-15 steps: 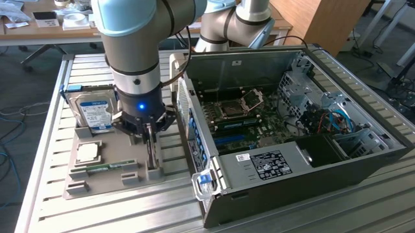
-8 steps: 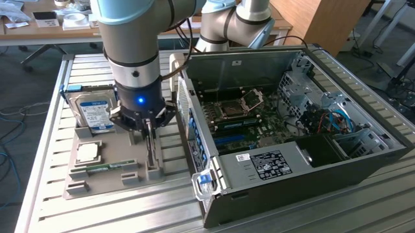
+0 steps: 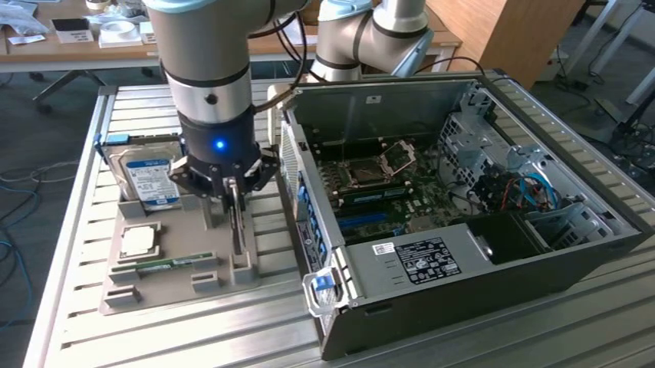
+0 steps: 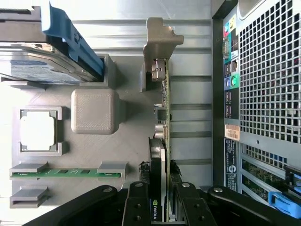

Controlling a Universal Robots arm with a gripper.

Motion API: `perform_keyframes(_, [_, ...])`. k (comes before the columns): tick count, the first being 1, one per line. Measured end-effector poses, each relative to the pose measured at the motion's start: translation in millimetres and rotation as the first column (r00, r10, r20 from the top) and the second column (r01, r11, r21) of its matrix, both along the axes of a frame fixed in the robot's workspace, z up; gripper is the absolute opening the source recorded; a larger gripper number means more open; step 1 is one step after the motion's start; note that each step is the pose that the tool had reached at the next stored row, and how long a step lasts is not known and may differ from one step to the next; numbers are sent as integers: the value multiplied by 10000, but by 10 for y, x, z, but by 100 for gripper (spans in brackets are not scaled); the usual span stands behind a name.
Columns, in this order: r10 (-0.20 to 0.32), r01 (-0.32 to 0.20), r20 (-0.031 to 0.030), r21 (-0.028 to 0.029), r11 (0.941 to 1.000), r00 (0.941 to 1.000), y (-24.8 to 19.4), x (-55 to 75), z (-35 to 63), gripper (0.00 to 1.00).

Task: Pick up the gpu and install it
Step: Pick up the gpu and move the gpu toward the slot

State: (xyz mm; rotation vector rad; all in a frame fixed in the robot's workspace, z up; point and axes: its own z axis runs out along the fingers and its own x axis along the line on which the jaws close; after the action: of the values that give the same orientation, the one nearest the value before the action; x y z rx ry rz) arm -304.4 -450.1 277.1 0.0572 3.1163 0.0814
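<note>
The thin dark gpu card (image 4: pixel 159 155) hangs on its edge above a grey plastic holder (image 4: pixel 127 141). The black jaws pinch one end of it. Its long side runs straight away from the jaws, with the pale metal bracket at the far end. Close beside the jaws on one side stands a black computer case (image 4: pixel 268 80). On the other side lie a green memory stick (image 4: pixel 66 173), a square silver chip (image 4: pixel 37 131) and a silver hard drive (image 4: pixel 42 66). Everything else sits on the ribbed metal table (image 4: pixel 188 94).
</note>
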Motion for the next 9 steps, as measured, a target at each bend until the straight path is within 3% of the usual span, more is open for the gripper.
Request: perform_keyframes(9, [0,0,-1,0,10000,10000,0,0,245,27])
